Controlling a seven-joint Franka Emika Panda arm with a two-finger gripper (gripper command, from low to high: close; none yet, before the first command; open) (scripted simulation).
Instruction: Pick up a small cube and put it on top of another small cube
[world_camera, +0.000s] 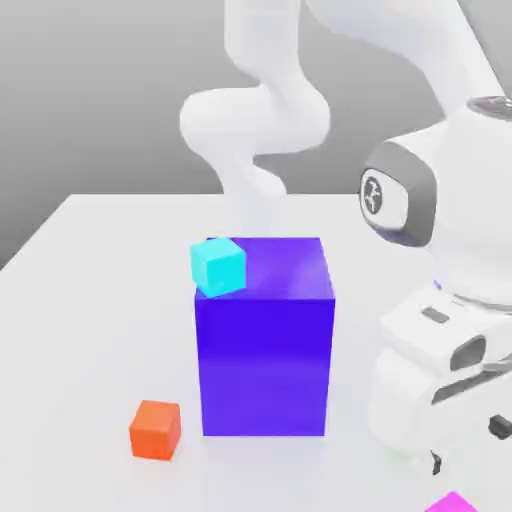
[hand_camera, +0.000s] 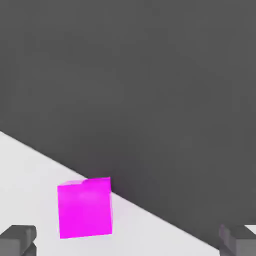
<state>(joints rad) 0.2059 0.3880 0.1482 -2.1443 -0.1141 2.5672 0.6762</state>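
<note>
My fingers (hand_camera: 19, 239) stand spread wide apart, with nothing between them. The magenta cube (hand_camera: 85, 207) sits on the white table (hand_camera: 30, 165) ahead of my jaws, off-centre in the gap and much closer to one fingertip than the other, near the table's edge. I judge I must shift sideways to centre it before closing. Farther off, an orange cube (world_camera: 155, 429) sits beside a big blue block (world_camera: 265, 340) carrying a cyan cube (world_camera: 218, 265).

Small cube (world_camera: 218, 266) atop big block (world_camera: 265, 345)
</note>
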